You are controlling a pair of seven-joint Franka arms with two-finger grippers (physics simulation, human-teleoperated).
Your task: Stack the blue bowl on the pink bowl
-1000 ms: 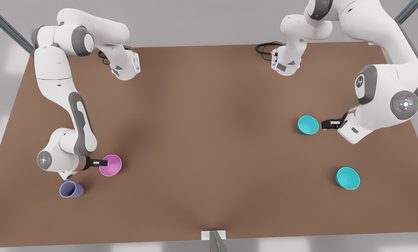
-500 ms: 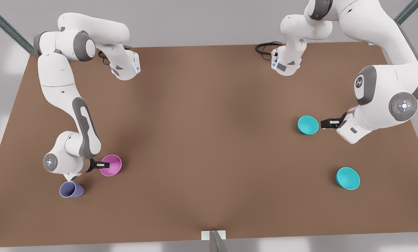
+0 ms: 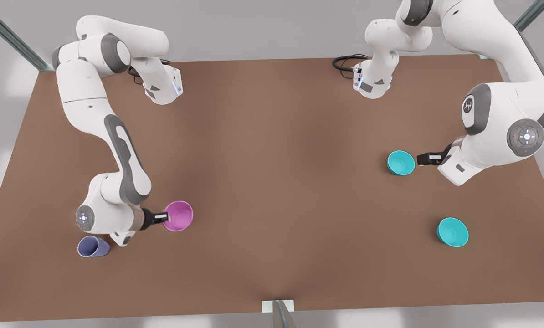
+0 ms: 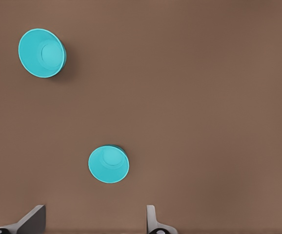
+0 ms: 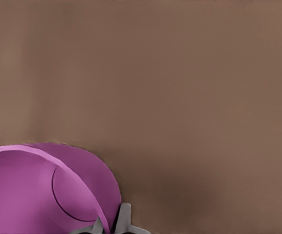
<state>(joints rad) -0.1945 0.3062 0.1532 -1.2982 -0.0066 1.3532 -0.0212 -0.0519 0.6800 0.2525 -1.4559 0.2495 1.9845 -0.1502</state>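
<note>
Still parked on the table (image 3: 272, 182) at the front view's right: blue bowl (image 3: 401, 162), upright, mouth up, untouched and in the same spot as a second ago. Just beside its rim, left gripper (image 3: 421, 159), fingers spread wide and holding nothing. In the left wrist view, bowl (image 4: 108, 164) ahead of the splayed fingertips (image 4: 151, 217), not yet between them. Hardly any motion on this side over the last second; reads as waiting.

Real change on the other side. Pink bowl (image 3: 178, 215) carried toward the front view's right, clear of its earlier spot and now well apart from the lavender cup (image 3: 93, 246) it had sat near. Pinched at the rim by the right gripper (image 3: 165, 217), fingers clenched on the wall, one inside and one outside, as seen in the right wrist view (image 5: 110, 225). Lifted or merely slid along: cannot tell.

Probably means bringing the base bowl in toward the middle, closer to reach for the stack. Stacking itself not begun; blue bowl not yet grasped.

Farther off, a second teal bowl (image 3: 452, 232), idle nearer the front edge, easy to confuse with the target.
</note>
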